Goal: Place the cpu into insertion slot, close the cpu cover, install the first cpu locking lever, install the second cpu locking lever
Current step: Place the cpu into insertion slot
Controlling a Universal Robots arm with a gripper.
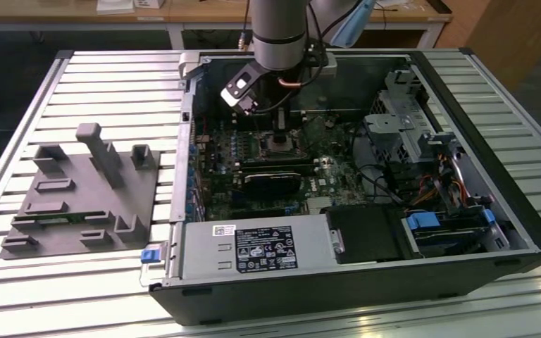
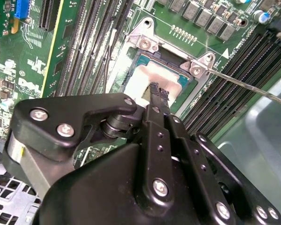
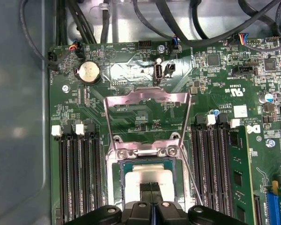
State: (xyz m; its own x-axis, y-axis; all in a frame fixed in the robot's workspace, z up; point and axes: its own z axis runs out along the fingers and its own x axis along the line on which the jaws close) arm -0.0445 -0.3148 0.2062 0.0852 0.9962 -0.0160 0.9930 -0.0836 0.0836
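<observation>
Jaws pinched shut, empty, over silvery-grey square cpu [image 3: 133,183] in silver-rimmed dark insertion slot [image 3: 113,180]; thin silver cpu cover [image 3: 147,97] open. I fear any downward push skews cpu.

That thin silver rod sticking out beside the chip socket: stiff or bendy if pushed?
Probably slightly springy: the locking lever is a long, thin metal wire fixed only at the insertion slot end. It looks smooth and round, so a push may slide off.
</observation>
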